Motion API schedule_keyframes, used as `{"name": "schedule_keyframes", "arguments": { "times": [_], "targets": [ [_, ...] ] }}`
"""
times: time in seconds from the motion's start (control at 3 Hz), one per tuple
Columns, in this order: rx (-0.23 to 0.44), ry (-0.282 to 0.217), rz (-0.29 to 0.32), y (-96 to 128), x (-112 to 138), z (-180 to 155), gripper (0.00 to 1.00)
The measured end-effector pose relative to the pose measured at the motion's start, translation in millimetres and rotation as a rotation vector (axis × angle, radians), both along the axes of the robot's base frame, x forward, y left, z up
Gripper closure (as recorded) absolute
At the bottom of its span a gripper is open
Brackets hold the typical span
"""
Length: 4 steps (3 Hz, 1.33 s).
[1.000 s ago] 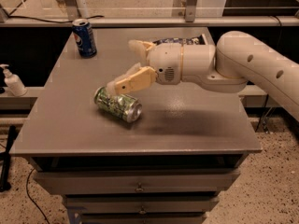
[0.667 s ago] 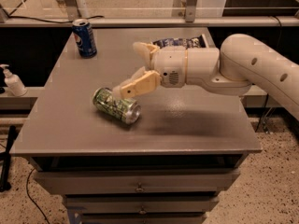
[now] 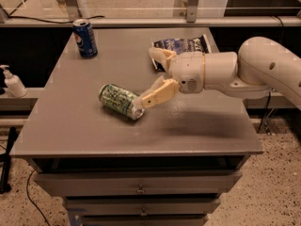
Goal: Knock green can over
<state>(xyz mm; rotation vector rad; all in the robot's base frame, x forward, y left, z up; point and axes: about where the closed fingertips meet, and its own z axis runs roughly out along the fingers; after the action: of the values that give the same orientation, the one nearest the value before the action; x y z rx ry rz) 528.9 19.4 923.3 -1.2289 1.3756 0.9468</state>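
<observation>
The green can [image 3: 119,100] lies on its side on the grey table [image 3: 70,131], left of centre, its silver top pointing right and toward me. My gripper [image 3: 151,76] reaches in from the right, just right of the can and a little above the table. Its fingers are spread wide apart and hold nothing. The near finger [image 3: 159,93] points down-left and its tip is at the can's top end. The far finger [image 3: 161,56] points toward the back.
A blue Pepsi can [image 3: 85,37] stands upright at the back left corner. A dark snack bag [image 3: 181,45] lies at the back, behind the gripper. A white pump bottle [image 3: 12,82] stands off the table to the left. Drawers are under the tabletop.
The gripper has shifted slightly right and forward. The green can lies on its side throughout, rolled a little toward the back right.
</observation>
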Motion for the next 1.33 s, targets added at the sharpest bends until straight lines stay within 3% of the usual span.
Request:
{"name": "schedule_keyframes", "arguments": {
  "times": [0.67, 1.0, 1.33],
  "targets": [
    [-0.109, -0.034, 0.008, -37.3, -3.4, -25.0, 0.00],
    [-0.159, -0.040, -0.017, -70.8, -0.2, -34.0, 0.00],
    [-0.215, -0.014, -0.071, -122.6, 8.1, -34.9, 0.00]
  ]
}}
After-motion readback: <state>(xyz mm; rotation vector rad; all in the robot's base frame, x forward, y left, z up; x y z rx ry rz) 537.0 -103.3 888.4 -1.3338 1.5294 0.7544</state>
